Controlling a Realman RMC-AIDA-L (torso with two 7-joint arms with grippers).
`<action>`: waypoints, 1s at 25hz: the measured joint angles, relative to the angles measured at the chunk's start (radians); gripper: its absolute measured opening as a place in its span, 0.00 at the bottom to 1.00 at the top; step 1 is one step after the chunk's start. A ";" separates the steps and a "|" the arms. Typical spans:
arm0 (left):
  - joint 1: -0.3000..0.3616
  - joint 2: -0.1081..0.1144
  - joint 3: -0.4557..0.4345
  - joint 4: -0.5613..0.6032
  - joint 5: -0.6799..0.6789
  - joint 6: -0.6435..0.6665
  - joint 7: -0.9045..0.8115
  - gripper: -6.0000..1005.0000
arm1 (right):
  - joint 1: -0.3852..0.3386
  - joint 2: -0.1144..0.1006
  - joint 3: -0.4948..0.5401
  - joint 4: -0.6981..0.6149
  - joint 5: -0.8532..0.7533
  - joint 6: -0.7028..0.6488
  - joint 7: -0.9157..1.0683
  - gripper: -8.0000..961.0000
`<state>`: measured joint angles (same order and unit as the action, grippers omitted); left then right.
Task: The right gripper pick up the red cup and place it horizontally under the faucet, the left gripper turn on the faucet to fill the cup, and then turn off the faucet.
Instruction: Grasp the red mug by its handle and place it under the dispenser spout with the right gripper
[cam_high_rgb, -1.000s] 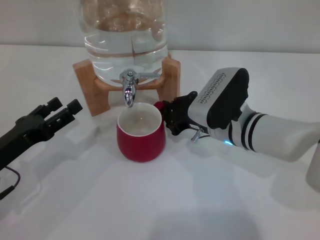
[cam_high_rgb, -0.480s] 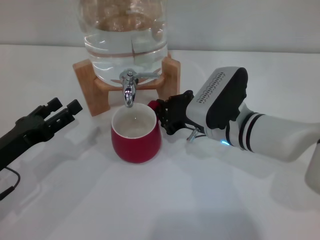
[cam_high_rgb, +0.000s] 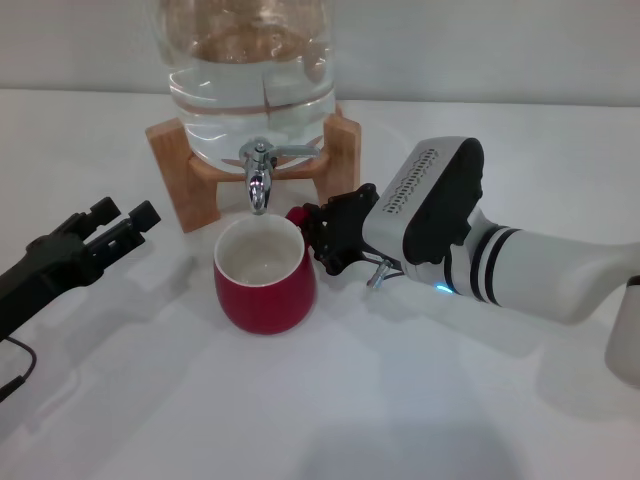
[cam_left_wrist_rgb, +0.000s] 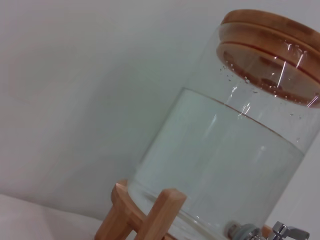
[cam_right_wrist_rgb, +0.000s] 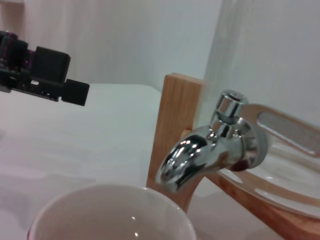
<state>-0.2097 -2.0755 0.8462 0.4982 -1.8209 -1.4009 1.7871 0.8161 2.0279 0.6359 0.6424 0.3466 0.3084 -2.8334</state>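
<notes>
Head view: red cup (cam_high_rgb: 262, 283) farther left.

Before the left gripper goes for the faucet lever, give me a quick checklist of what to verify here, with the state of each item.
1. Red cup upright, mouth open: ok.
2. Cup mouth under the faucet spout: ok in the head view; the right wrist view shows the spout above the cup's back rim, so close to the edge.
3. Right gripper at the cup handle: ok, closed on it.
4. No water running yet, cup looks empty: ok.
5. Left gripper clear of the cup, free to reach: ok, off to the cup's left, apart from it, fingers apart and empty.
6. Water jar holds water: ok.
</notes>
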 joint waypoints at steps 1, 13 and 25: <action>0.000 0.000 0.000 0.000 0.000 -0.001 0.000 0.89 | 0.000 0.000 -0.001 0.001 0.000 -0.001 0.000 0.09; 0.011 0.000 -0.003 0.000 0.000 -0.025 0.000 0.89 | -0.003 0.000 0.002 -0.004 0.013 -0.009 0.007 0.09; 0.012 0.000 -0.003 0.000 0.007 -0.028 0.000 0.89 | -0.002 0.000 0.006 -0.006 0.055 0.005 0.001 0.09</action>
<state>-0.1975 -2.0755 0.8437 0.4986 -1.8139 -1.4284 1.7870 0.8144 2.0279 0.6418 0.6364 0.4014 0.3130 -2.8319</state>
